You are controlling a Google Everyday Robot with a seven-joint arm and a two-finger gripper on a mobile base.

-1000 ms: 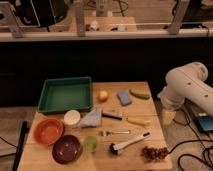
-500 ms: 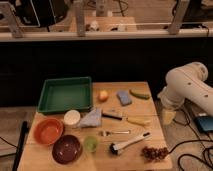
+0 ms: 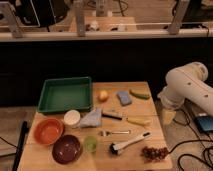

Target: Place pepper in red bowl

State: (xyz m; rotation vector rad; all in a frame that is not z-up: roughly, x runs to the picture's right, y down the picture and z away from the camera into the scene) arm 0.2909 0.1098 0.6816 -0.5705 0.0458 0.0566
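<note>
The slim green pepper (image 3: 139,94) lies at the back right of the wooden table (image 3: 132,157), just right of the blue sponge (image 3: 123,97). The red bowl (image 3: 48,131) sits at the front left, empty. The white robot arm (image 3: 189,90) stands off the table's right edge. My gripper (image 3: 167,116) hangs well above table height beside that edge, to the right of the pepper and apart from it; nothing shows in it.
A green tray (image 3: 65,94) is at the back left. A round yellow-orange fruit (image 3: 103,95), white cup (image 3: 72,117), grey cloth (image 3: 91,119), purple bowl (image 3: 66,148), small green cup (image 3: 90,144), fork (image 3: 115,133), brush (image 3: 129,143), banana (image 3: 138,120) and grapes (image 3: 154,152) are spread over the table.
</note>
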